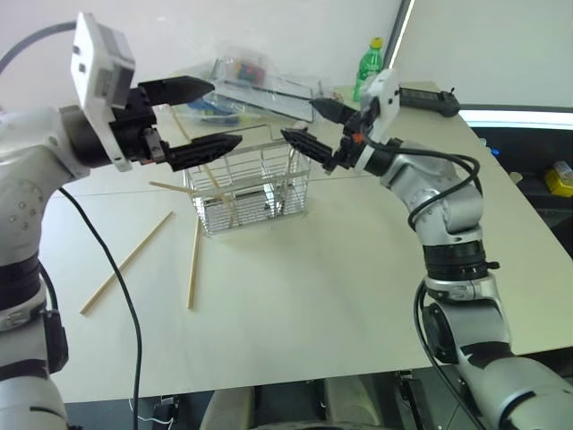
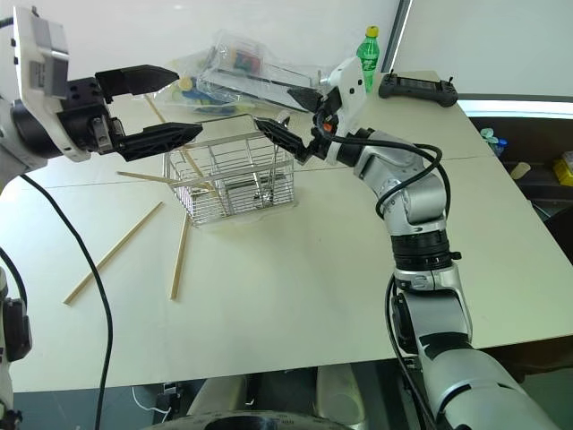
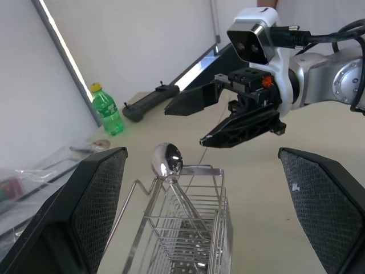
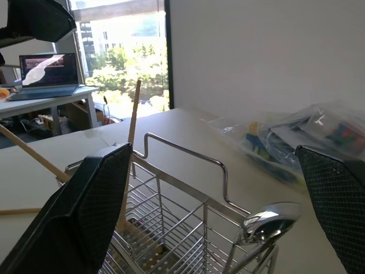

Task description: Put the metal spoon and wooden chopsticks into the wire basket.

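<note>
The metal spoon [image 3: 166,160] stands in the wire basket [image 1: 252,188], bowl up, its handle down among the wires at the end nearest the right gripper [image 1: 309,125]. That gripper hangs just above the basket's rim with its jaws wide and nothing between them, so the spoon part of the task looks done.

The left gripper [image 1: 208,116] hovers over the basket's other end, jaws wide and empty too. At least two wooden chopsticks [image 4: 130,148] already lean in the basket, their tips sticking out past the rim. Two more lie flat on the table [image 1: 358,287] close by the basket on the robot's left: one chopstick [image 1: 127,262] set at a slant, another [image 1: 192,264] nearly straight, just in front of the basket. One of the leaning sticks pokes out past the basket's left end.

The next move, as I judge it, is for the left arm to come down to a loose stick, with the jaws turned across it and closed low, since a thin stick lying flat gives little to grip.

The basket's floor and dividers are hard to read through the wires, so the count of sticks inside is uncertain. The clutter of plastic bags [image 1: 246,76] behind the basket hides the table's far edge.
</note>
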Controlling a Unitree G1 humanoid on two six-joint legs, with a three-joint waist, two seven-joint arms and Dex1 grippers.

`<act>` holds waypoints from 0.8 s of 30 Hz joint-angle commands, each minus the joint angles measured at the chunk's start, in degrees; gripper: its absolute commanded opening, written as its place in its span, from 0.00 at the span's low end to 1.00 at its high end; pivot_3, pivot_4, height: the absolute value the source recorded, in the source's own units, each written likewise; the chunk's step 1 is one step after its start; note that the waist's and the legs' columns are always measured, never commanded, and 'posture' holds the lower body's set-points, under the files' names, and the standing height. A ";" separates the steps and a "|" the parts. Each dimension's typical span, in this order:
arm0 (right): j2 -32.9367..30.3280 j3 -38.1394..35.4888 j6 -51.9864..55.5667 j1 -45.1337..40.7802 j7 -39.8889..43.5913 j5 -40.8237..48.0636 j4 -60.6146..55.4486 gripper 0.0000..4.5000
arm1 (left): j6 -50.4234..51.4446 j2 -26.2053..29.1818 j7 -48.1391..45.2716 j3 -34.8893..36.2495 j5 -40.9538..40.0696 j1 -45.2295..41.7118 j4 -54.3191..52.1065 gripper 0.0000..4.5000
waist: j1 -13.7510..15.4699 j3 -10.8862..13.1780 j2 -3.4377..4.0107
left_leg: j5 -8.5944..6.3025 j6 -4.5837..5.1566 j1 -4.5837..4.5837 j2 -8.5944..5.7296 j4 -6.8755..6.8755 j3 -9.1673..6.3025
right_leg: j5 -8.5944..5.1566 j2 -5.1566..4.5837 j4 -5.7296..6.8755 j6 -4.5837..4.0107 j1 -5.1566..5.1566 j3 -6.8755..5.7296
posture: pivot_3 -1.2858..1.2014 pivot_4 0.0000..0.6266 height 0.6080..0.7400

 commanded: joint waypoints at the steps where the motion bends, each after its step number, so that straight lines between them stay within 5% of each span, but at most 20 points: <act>1: -1.86 -2.57 -0.48 -1.91 -0.13 0.53 -1.58 0.98 | -1.40 0.55 -0.26 0.61 0.53 -1.73 0.20 1.00 | 0.00 0.00 0.00 | 0.00 0.00 0.00 0.00 0.00 0.00 | 0.00 0.00 0.00 0.00 0.00 0.00 | 0.52 0.24 0.99; 7: -7.66 -4.27 2.09 -3.27 3.43 2.50 -4.20 0.98 | -2.16 0.91 -1.45 -0.13 1.29 -3.80 1.80 1.00 | 0.11 0.00 0.00 | 0.00 0.00 -0.03 0.00 0.02 0.00 | 0.00 0.00 -0.01 0.00 0.00 -0.02 | 0.52 0.24 0.99; 18: -23.57 -11.59 15.26 -1.97 16.52 18.40 -14.69 0.98 | -0.04 1.99 4.71 6.71 -0.20 -23.32 20.86 1.00 | -0.15 -0.01 -0.03 | -0.04 0.09 -0.22 -0.01 0.05 0.00 | 0.02 -0.01 -0.07 0.07 -0.12 -0.09 | 0.52 0.24 0.99; 24: -31.31 -13.37 17.77 10.89 22.73 22.25 -23.96 0.98 | -12.65 16.75 -7.97 1.37 13.47 -17.28 33.64 1.00 | -0.19 -0.02 -0.01 | -0.05 0.09 -0.23 0.02 0.00 0.09 | 0.02 0.04 -0.04 0.07 -0.21 -0.03 | 0.52 0.24 0.99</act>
